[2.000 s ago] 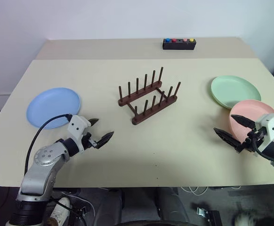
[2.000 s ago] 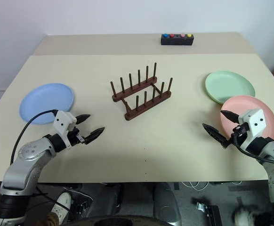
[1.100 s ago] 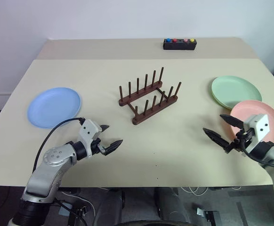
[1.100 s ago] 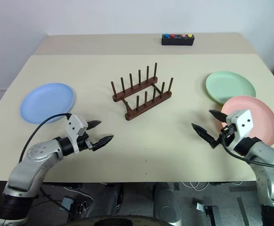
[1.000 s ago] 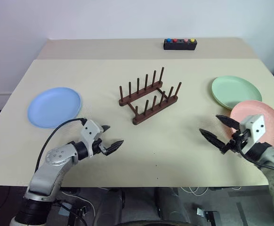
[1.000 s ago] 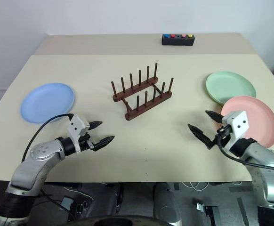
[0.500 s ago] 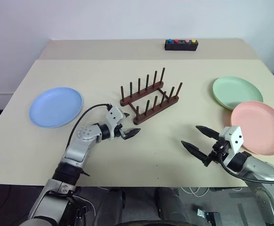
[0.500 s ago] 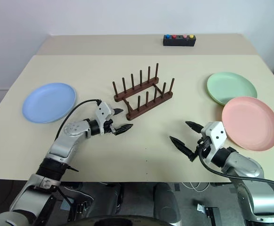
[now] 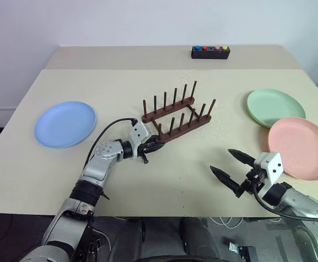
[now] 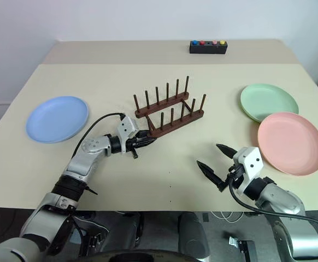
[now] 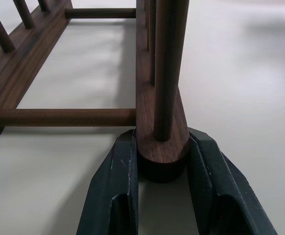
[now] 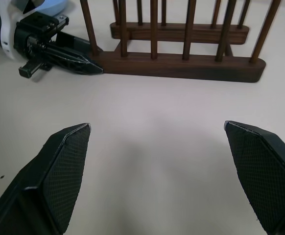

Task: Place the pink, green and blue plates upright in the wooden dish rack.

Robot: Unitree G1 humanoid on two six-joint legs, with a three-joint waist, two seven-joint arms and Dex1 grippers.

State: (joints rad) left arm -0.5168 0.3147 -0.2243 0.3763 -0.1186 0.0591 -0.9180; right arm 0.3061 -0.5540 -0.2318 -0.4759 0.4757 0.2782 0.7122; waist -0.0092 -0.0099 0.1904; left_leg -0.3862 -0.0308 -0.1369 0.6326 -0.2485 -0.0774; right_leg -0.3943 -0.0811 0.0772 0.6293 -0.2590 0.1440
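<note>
We find the wooden dish rack (image 9: 176, 113) standing near the middle of the beige worktop (image 9: 164, 180), its two rails running obliquely, each with a row of upright pegs. No plate stands in it.

The left gripper (image 9: 152, 146) lies low on the worktop at the near-left end of the rack. In the left wrist view its two black fingers (image 11: 114, 191) are clamped on the rounded end of the nearer base rail (image 11: 159, 147), one finger pressed to each side of it, directly below the end peg (image 11: 166, 68). The right wrist view confirms this: the left gripper's fingertips meet the rail's end at worktop level.

The right gripper (image 9: 233, 170) hangs just above the worktop near its front edge, right of centre, well apart from the rack. Its fingers (image 12: 59, 171) stand wide apart with nothing between them, and they point toward the rack's long side.

The blue plate (image 9: 65, 123) lies flat at the left of the worktop, well apart from the rack and from both grippers. The green plate (image 9: 274, 107) lies flat at the right. The pink plate (image 9: 300, 146) lies flat just in front of it, its far rim overlapping the green plate's near rim. The right gripper is near the pink plate but clear of it.

A black box with coloured buttons (image 9: 210, 51) sits at the far side, on a second beige surface behind the worktop.
</note>
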